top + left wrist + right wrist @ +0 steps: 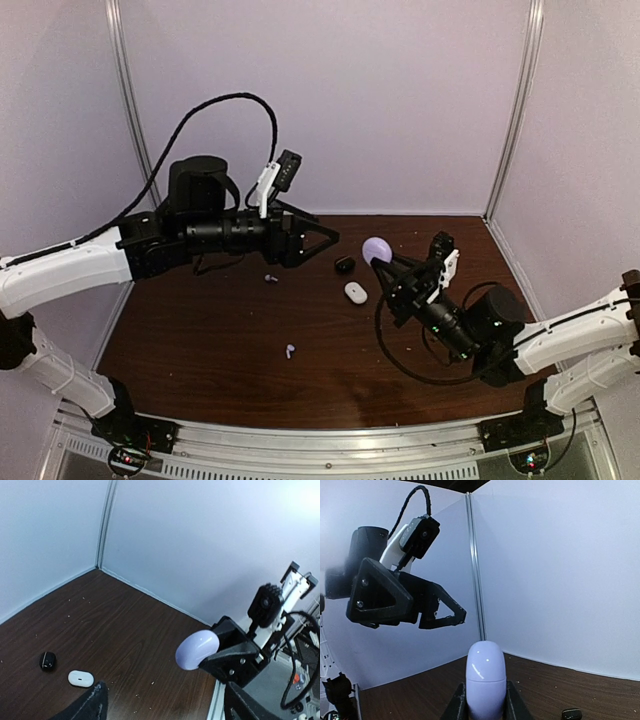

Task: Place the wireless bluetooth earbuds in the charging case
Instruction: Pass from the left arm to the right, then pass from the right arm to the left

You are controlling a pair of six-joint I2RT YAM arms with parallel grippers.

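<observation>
Right wrist: lavender case [485,680] between jaws

The far earbud [271,278] and near earbud [290,350] are mere specks, perhaps stemmed. The lavender case [485,677] has its base hidden within the right gripper [485,695]. The left gripper [165,710] has its fingers cropped.

White links [60,275], black triangular left pincer [330,240], looping black cable [235,96]

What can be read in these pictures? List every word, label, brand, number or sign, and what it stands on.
No text can be read.
The lavender case, the white case and the black case show no print.
The small boards by the arm bases are too small to tell.
</observation>
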